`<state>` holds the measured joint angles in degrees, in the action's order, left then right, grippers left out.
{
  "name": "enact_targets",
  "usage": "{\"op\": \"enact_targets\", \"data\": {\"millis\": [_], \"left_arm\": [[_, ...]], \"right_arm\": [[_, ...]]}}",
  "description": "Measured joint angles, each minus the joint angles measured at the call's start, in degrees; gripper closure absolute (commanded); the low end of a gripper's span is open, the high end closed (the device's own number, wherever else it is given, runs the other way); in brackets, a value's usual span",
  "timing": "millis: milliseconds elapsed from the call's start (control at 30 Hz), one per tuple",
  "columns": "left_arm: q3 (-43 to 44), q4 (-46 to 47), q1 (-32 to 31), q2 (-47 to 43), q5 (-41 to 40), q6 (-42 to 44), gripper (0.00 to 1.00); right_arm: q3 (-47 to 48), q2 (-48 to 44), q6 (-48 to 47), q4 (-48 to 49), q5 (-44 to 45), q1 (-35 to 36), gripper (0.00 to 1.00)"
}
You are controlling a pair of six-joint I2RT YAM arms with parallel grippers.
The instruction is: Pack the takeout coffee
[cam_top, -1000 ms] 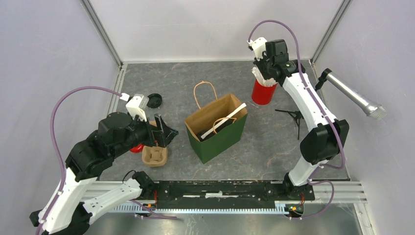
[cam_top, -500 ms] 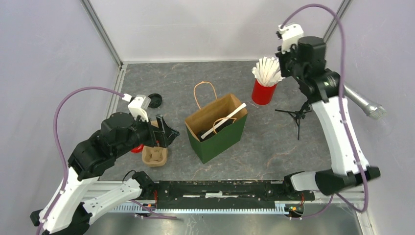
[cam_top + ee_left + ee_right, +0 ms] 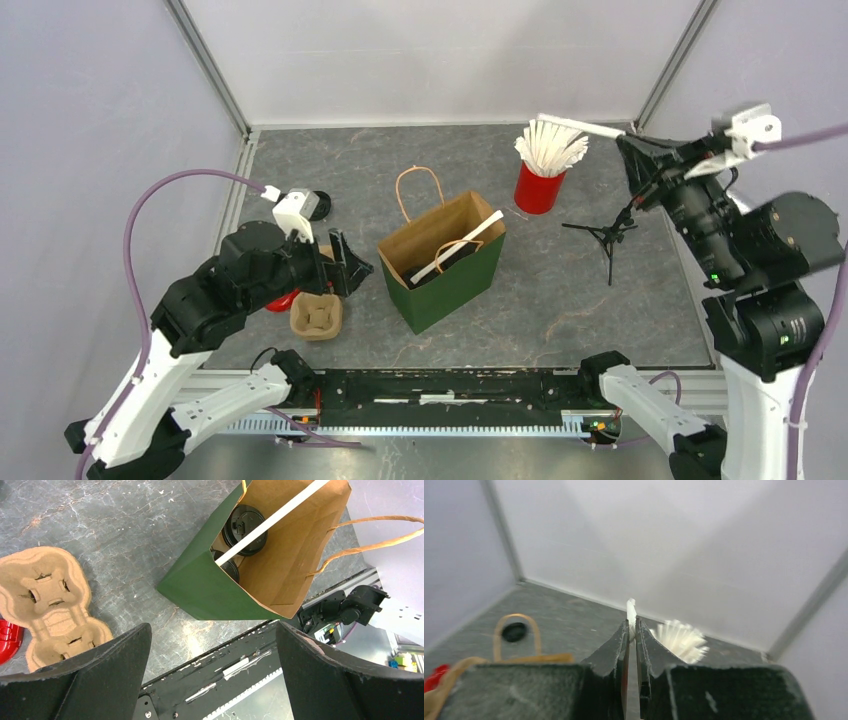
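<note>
The two takeout coffee cups stand inside the green paper bag (image 3: 450,285); their black lids (image 3: 244,522) (image 3: 227,566) show in the left wrist view. A white straw (image 3: 272,517) lies slanted across the bag's mouth. My left gripper (image 3: 345,267) is open and empty, hovering left of the bag above the table (image 3: 212,630). My right gripper (image 3: 630,148) is shut on a single white straw (image 3: 578,126), held high to the right of the red cup; its tip pokes out past the closed fingers (image 3: 630,611).
The red cup (image 3: 540,188) of white straws (image 3: 679,640) stands behind and right of the bag. A brown pulp carrier (image 3: 316,318) (image 3: 47,607) and a red object (image 3: 9,635) lie left of it. A loose black lid (image 3: 316,205) lies at the back left. A small black tripod (image 3: 605,235) stands right.
My right arm has swung up and to the right, away from the red cup, carrying one white straw. My left gripper has barely moved, still open.
</note>
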<state>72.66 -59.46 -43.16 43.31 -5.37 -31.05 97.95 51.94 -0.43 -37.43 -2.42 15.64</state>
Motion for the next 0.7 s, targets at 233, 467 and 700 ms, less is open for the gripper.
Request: {"op": "enact_targets", "data": {"millis": [233, 467, 700], "left_arm": [[0.8, 0.0, 0.0, 1.1, 0.0, 0.0, 0.00], [1.3, 0.0, 0.0, 2.0, 0.0, 0.0, 0.00], [1.9, 0.2, 0.0, 2.3, -0.1, 0.0, 0.00]], "right_arm": [[-6.7, -3.6, 9.0, 5.2, -15.1, 0.0, 0.87], [-13.1, -3.8, 13.2, 5.2, -28.6, 0.0, 0.87], [-19.4, -4.0, 15.7, 3.5, -36.7, 0.0, 0.87]]}}
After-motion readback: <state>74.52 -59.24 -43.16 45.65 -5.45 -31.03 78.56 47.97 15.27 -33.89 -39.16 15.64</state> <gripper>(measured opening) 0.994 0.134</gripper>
